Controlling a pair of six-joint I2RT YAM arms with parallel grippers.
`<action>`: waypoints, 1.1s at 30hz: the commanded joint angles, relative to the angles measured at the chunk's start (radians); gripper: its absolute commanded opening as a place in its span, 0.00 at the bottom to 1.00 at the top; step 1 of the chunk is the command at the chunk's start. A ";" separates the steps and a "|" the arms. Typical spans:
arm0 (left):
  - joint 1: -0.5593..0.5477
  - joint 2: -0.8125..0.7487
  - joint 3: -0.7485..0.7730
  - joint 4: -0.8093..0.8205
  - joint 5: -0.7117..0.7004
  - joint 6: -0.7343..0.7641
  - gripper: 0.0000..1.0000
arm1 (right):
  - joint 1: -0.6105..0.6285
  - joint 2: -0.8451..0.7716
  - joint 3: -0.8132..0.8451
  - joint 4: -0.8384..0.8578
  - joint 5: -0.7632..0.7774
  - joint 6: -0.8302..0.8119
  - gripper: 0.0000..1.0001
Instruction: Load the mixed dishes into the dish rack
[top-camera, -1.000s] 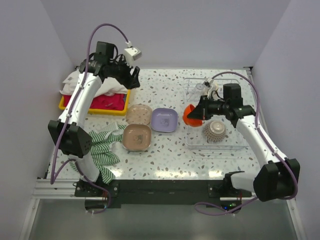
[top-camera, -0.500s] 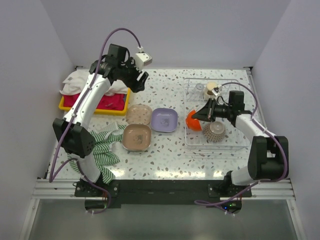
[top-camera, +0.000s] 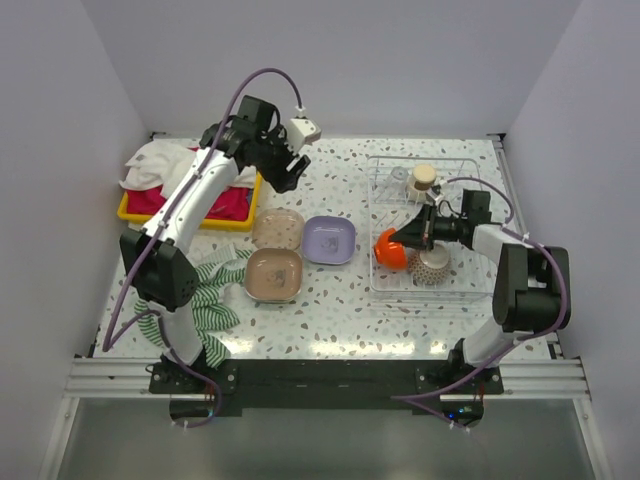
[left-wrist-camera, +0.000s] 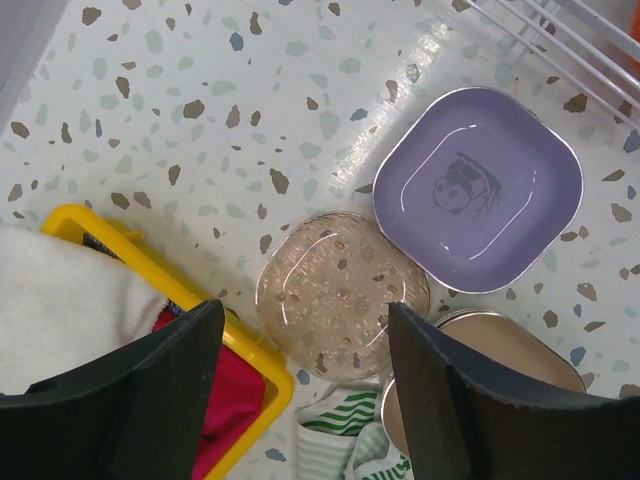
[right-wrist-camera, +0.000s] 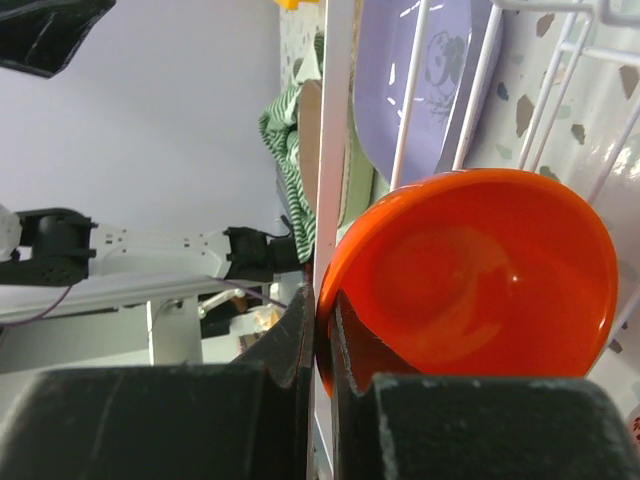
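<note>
The right claw (right-wrist-camera: 320, 318) pinches the rim of the glossy orange bowl (right-wrist-camera: 470, 290). The bowl is tilted on edge inside the white wire dish rack (top-camera: 470, 292), by the right edge of the worktop (top-camera: 340, 300) and beside a speckled grey-white bowl (top-camera: 432, 262). The left claw (left-wrist-camera: 305, 318) is spread and empty above the lilac square plate (left-wrist-camera: 478, 188) and the tan rounded plate (left-wrist-camera: 340, 295).

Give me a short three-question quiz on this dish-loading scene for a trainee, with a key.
1. True or false: the right gripper is shut on the orange bowl's rim.
2. Which dish lies outside the dish rack? A speckled bowl, B lilac plate, C beige cup.
3. What does the left gripper hold?
Key: 1 true; 2 B; 3 nothing, it is open.
</note>
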 joint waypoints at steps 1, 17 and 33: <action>-0.019 0.026 0.041 0.005 -0.014 0.021 0.71 | -0.033 0.041 0.017 -0.138 0.008 -0.097 0.00; -0.073 0.099 0.106 0.019 0.019 0.013 0.71 | -0.142 -0.017 0.052 -0.508 0.144 -0.304 0.49; -0.079 0.103 0.112 0.024 0.066 0.007 0.70 | -0.148 -0.082 0.325 -0.812 0.577 -0.548 0.57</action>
